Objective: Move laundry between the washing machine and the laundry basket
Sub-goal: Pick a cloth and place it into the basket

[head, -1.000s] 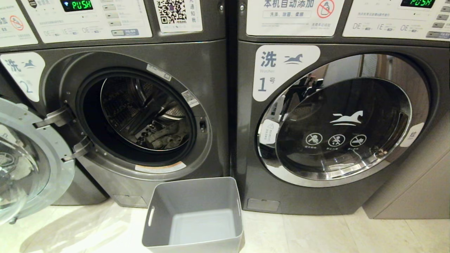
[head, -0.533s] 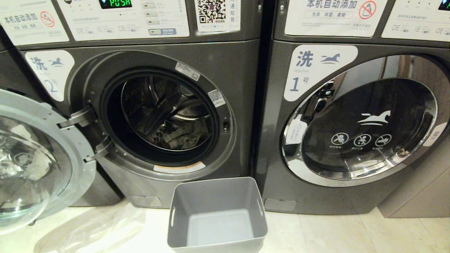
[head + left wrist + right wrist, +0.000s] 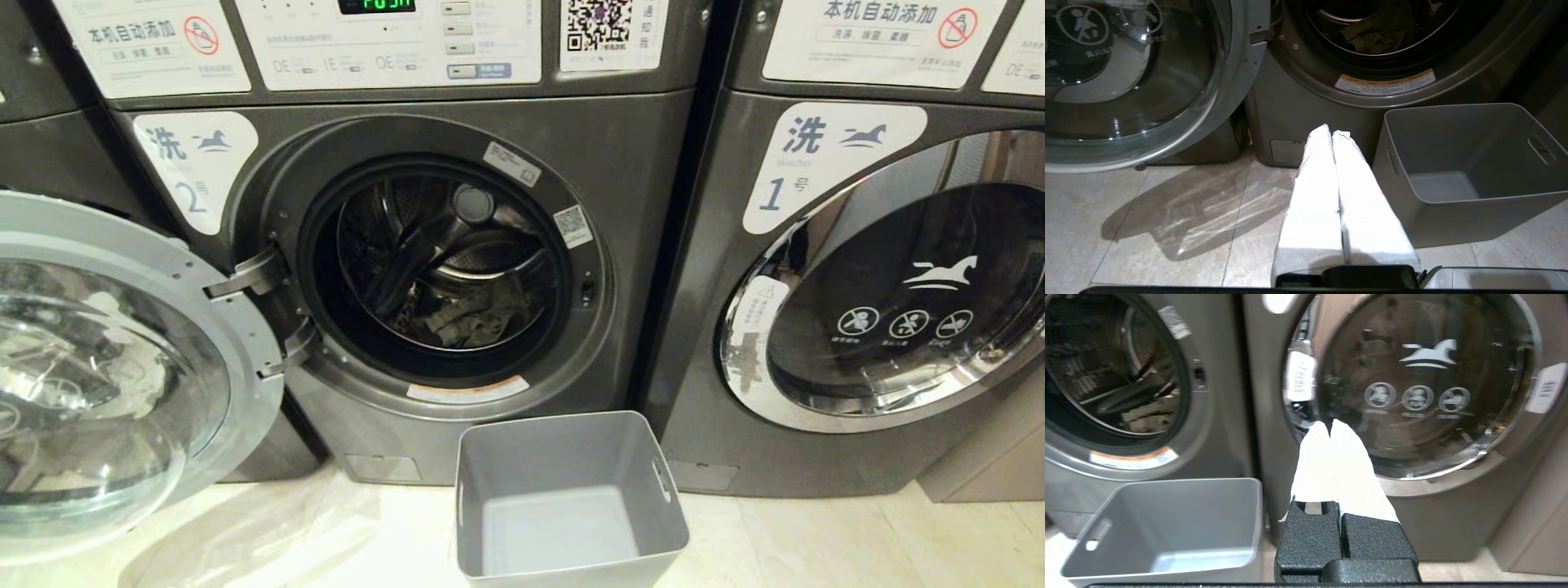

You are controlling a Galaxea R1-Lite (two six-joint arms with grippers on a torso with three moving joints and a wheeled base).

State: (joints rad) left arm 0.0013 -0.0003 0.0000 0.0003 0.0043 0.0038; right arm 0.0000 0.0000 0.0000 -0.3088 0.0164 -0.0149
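Nearest, the left gripper (image 3: 1333, 132) and right gripper (image 3: 1329, 426) hang closed and empty. The empty laundry basket (image 3: 563, 457) stands on the tiled floor (image 3: 816, 539) before the washing machine (image 3: 637, 163), door (image 3: 122, 359) swung open. Deepest, the laundry (image 3: 469, 322) lies in the drum.

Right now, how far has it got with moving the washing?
Done: the washing machine marked 2 has its door swung open. In hand: nothing; the left gripper and right gripper are both shut and empty. Left: the laundry lies in the drum, and the laundry basket on the floor holds nothing.
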